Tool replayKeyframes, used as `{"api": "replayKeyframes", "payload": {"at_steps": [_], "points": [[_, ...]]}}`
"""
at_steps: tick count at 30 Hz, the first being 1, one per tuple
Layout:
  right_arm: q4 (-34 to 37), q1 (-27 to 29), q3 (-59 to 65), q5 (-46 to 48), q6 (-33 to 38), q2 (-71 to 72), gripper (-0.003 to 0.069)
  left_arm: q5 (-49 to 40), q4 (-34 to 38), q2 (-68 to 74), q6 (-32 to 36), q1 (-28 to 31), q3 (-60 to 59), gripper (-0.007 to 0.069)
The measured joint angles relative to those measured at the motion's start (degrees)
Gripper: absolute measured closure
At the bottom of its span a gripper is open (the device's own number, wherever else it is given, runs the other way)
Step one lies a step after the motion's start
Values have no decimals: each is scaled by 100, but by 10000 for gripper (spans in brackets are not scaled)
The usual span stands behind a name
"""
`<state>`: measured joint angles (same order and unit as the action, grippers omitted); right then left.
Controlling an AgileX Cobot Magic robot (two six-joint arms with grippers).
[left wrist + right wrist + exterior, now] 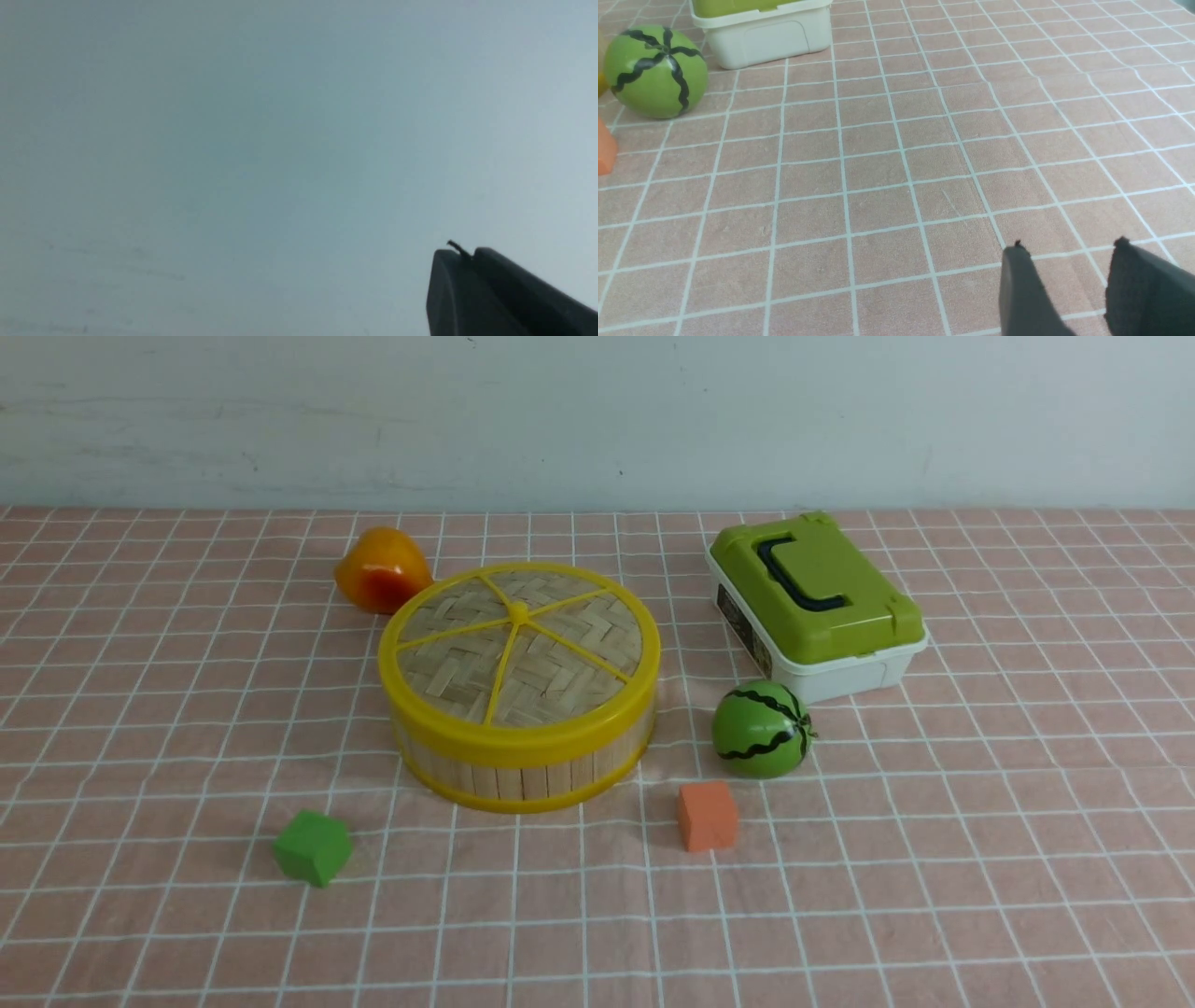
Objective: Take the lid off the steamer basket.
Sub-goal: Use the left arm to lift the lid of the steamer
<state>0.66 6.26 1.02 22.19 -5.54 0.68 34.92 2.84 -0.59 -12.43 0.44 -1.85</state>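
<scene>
In the front view the steamer basket [523, 775], a round bamboo-slat tub with yellow rims, stands mid-table. The lid [520, 649], woven bamboo with yellow spokes and hub, sits flat on top of it. Neither arm shows in the front view. In the left wrist view my left gripper [467, 254] faces a plain grey wall, its dark fingers pressed together with nothing between them. In the right wrist view my right gripper [1069, 247] hangs open over bare checked cloth, well away from the basket.
A watermelon toy [761, 728] [654, 70] and an orange cube [707, 815] lie right of the basket. Behind them is a white box with a green lid [817, 602] [766, 32]. A green cube [313, 847] sits front left, an orange-yellow fruit [381, 569] behind the basket.
</scene>
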Motion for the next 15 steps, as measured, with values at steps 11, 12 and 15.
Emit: {"api": "replayKeyframes", "payload": {"at_steps": [11, 12, 15], "points": [[0, 0, 0, 0, 0, 0, 418, -1733, 118, 524, -45, 0, 2026, 585], [0, 0, 0, 0, 0, 0, 418, -2108, 146, 909, 114, 0, 2440, 585], [0, 0, 0, 0, 0, 0, 418, -2658, 201, 1963, 356, 0, 3133, 585]]}}
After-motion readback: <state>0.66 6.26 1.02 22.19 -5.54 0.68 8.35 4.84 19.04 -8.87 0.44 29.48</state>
